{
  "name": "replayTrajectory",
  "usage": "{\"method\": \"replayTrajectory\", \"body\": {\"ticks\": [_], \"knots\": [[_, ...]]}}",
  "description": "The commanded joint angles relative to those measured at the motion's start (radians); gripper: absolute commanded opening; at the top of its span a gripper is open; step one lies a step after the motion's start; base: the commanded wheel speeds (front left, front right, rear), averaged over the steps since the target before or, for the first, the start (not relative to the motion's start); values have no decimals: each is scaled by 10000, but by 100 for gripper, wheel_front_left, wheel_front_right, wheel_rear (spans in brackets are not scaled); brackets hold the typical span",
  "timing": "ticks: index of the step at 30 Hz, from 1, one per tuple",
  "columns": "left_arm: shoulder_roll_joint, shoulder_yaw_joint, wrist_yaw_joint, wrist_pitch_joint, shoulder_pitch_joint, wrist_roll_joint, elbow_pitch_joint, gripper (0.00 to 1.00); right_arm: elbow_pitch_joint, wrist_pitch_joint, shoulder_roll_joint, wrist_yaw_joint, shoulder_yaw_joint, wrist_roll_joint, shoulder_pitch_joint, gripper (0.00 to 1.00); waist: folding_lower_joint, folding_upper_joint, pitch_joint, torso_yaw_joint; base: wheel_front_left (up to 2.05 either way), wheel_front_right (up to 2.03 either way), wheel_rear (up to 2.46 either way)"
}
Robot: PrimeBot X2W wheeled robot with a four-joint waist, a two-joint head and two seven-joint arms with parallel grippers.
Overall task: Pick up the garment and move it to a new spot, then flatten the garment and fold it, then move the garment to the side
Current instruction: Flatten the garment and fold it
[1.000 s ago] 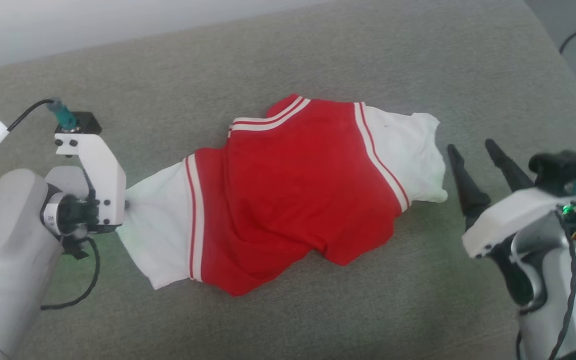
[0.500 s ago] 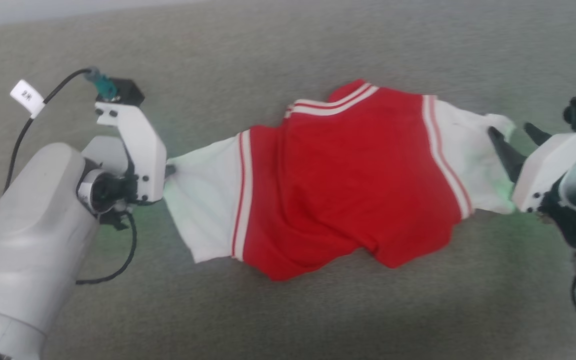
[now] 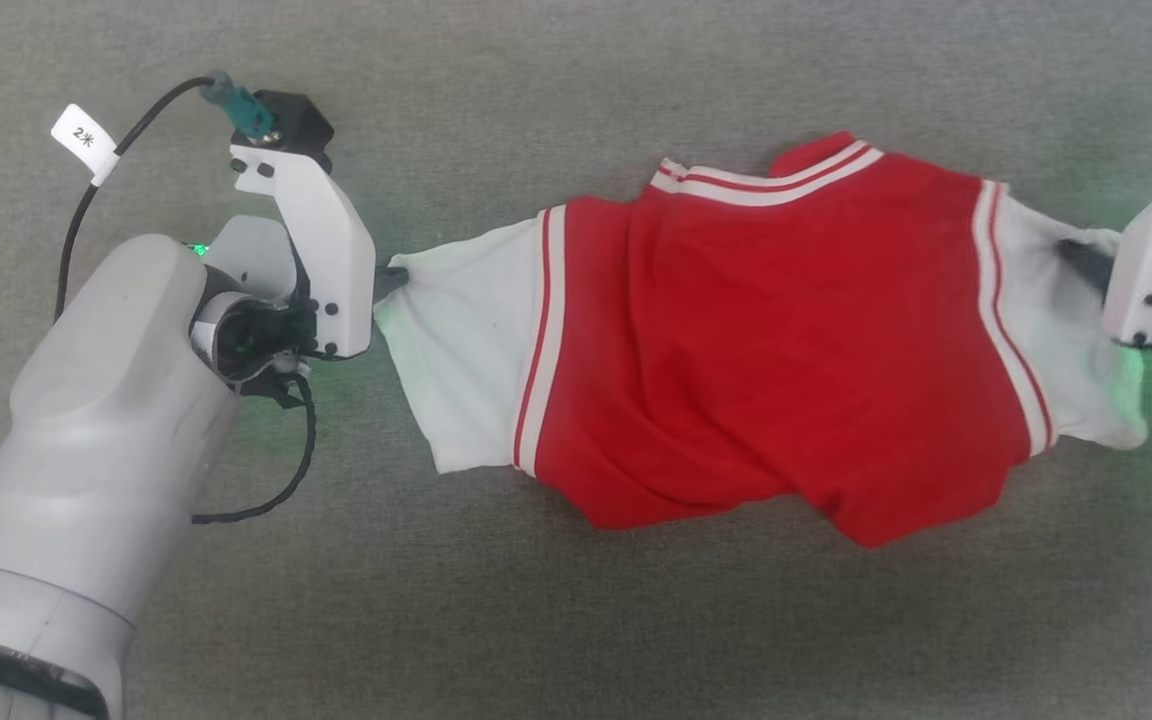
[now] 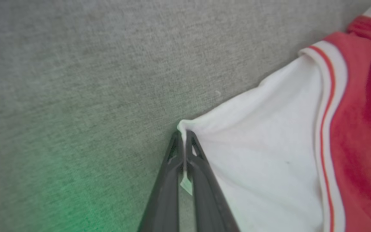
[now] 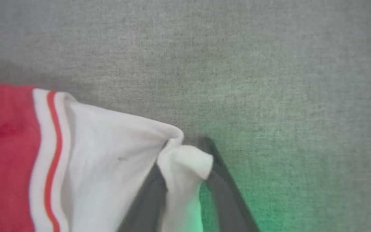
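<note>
Holding, left pincer [image 4: 183,133]: fingers together, clamped on the outer corner of the white left-hand sleeve [image 3: 466,360]. A thin edge of cloth shows nipped between the tips, and the sleeve is drawn to a point there.
Right pincer [image 5: 185,154]: fingers apart, one on each side of a bunched fold at the end of the right-hand sleeve [image 3: 1066,340]. One finger lies partly behind the cloth, the other just beside it. No firm pinch that I can make out.
Garment [image 3: 776,330]: lies between my two pincers on the grey cloth surface [image 3: 576,620], running sleeve to sleeve from one set of tips to the other. Plain red face up, no number showing on it.
Collar trim [image 3: 766,180]: off the line between the pincers, on the far side.
Lie: sleeves pulled fairly straight. The red body slumps in rumpled folds on the hem side, not flat.
Handling: light, soft knit with no stiffness, so it follows whichever point I pull. I expect it to stretch and neck in under tension rather than move as a sheet. The grey surface looks coarse, so I expect drag, not slip.
Where to grip: the sleeve ends, at the hem where the cloth is doubled. A deep bite over the fold is better than a tip-nip on one layer.
Step, my reading: securing the second sleeve so that both pincers can lift it.
Risk: a shallow right-side bite may let the sleeve slide out, and an uneven pull would twist the body.
</note>
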Motion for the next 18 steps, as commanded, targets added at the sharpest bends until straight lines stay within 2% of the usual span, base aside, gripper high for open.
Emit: {"method": "replayTrajectory", "body": {"ticks": [1, 8, 18], "knots": [[347, -131, 151, 7, 399, 144, 666, 0, 606, 416, 421, 0, 376, -20, 511, 0, 0, -1, 10, 45, 0, 0, 0], [280, 97, 141, -261, -29, -30, 926, 0, 848, 1242, 221, -1, 42, 148, -257, 0, 0, -1, -565, 46, 0, 0, 0], [475, 358, 329, -620, -717, 4, 642, 0, -750, 1403, 110, -1, 168, 295, -743, 0, 0, -1, -1957, -11, 0, 0, 0]]}}
